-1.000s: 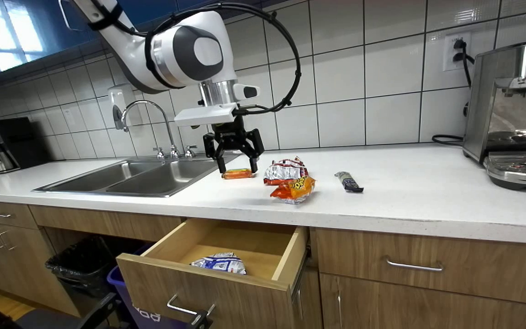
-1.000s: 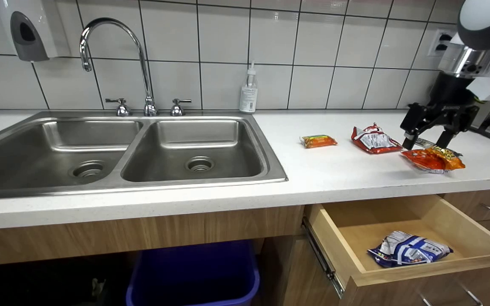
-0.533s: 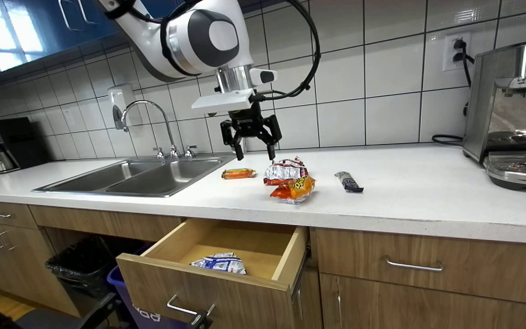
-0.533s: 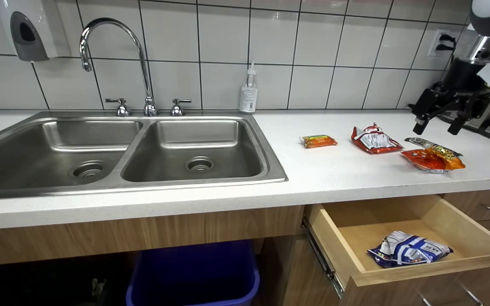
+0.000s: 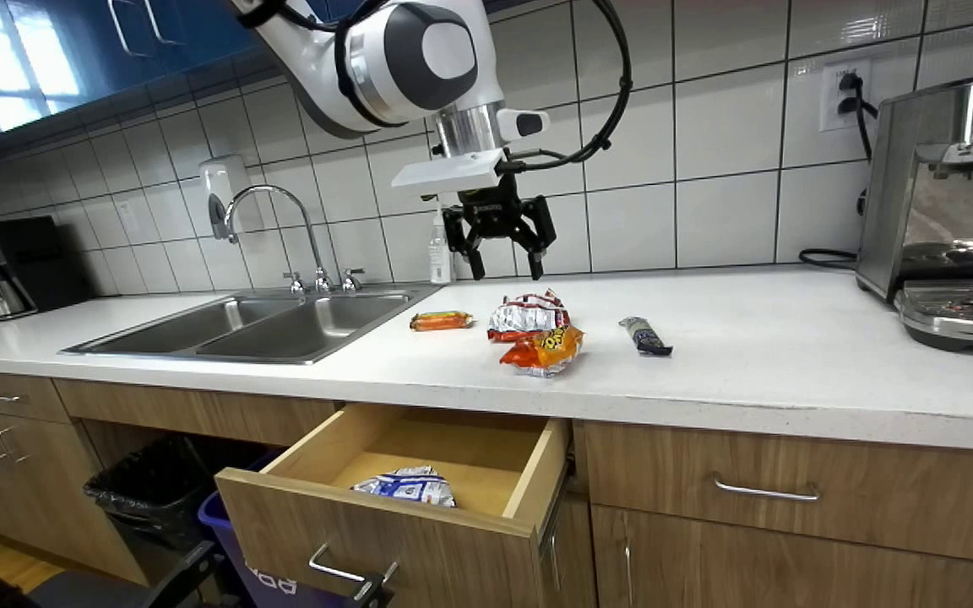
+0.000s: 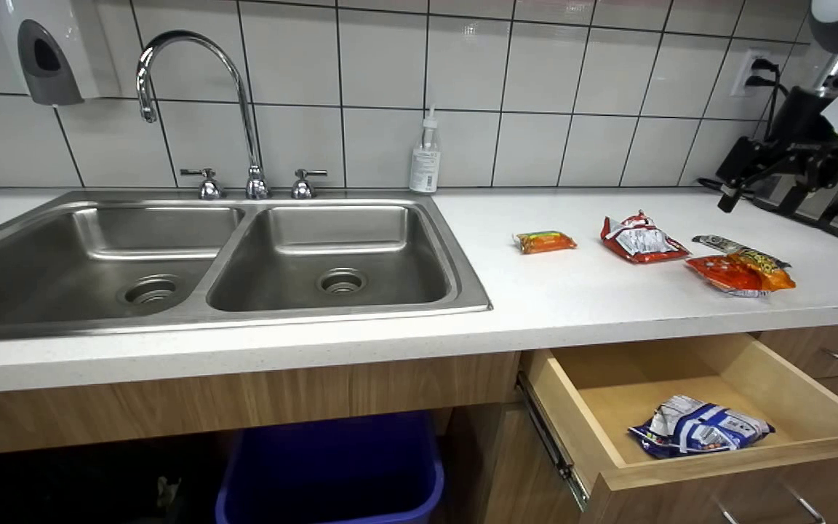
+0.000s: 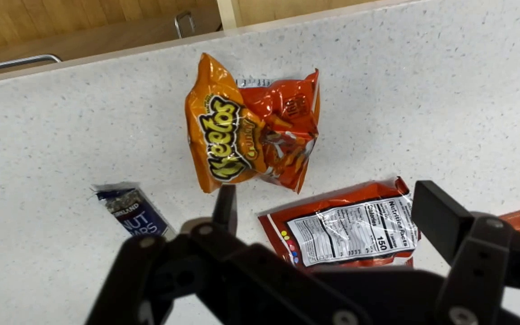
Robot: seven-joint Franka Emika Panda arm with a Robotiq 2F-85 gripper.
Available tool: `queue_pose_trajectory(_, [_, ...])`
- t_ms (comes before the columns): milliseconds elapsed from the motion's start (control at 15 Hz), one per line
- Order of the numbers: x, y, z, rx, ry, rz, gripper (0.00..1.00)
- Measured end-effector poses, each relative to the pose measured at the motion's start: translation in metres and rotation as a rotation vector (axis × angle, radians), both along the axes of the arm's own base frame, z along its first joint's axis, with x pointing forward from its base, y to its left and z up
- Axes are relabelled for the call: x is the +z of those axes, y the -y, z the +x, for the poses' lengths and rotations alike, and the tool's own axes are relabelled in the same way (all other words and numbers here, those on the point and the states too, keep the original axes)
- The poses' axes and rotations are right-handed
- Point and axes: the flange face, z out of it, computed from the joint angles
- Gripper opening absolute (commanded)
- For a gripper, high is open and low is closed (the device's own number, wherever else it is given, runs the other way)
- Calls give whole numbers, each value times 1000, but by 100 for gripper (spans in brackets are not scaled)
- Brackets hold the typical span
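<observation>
- Stretching across the middle of an exterior view, a white countertop (image 5: 790, 363) carries several snack packets.
- A double steel sink (image 6: 339, 227) fills the left half of an exterior view.
- A wooden drawer (image 5: 436, 549), pulled out, sits at lower centre.
- A black gripper (image 5: 506, 268) hangs in the air near centre, two fingers spread apart, above the packets.
- A blue-and-white bag (image 6: 703, 429) lies inside the drawer, lower right.
- An orange Cheetos bag (image 7: 253, 128) lies on the counter, upper centre of the wrist view.
- A red bag (image 7: 345, 228), nutrition label up, appears between the fingertips, lower right there.
- A nut bar (image 7: 138, 214) rests lower left there.
- An orange-wrapped snack (image 6: 544, 241) lies right of the sink.
</observation>
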Motion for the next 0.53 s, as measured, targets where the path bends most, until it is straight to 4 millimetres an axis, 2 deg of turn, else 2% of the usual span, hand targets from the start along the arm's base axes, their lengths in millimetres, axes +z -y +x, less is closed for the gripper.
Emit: queue_pose_trajectory(533, [-16, 37, 21, -92, 8, 21, 100])
